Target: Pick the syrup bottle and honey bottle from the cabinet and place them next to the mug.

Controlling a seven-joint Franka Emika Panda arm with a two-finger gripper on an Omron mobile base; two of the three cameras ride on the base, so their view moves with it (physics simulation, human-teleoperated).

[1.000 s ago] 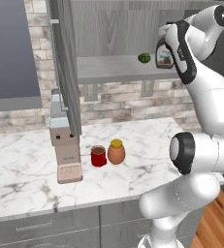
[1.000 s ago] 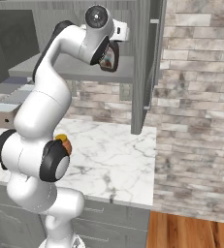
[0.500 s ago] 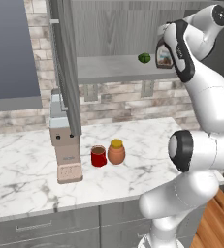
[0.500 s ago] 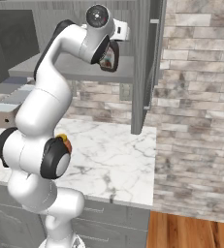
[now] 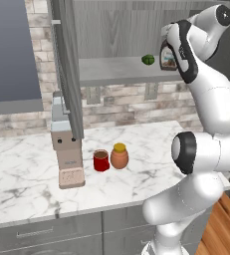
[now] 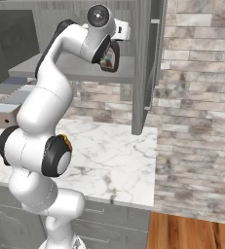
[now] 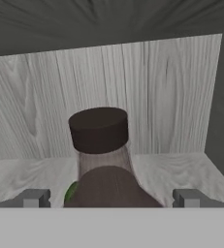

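Claw [image 7: 111,197] spread wide, a finger either side of the syrup [image 7: 102,160] on the cabinet [image 5: 117,70] shelf, nothing pinched yet. Looks rigid, smooth, probably slippery and top-heavy: squeeze the broad body below the neck, not the cap.

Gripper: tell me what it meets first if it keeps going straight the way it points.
The syrup bottle: it stands dead ahead between the open gripper's fingers, its shoulder likely touched first. Behind it is the cabinet's back wall, though depth is hard to judge.
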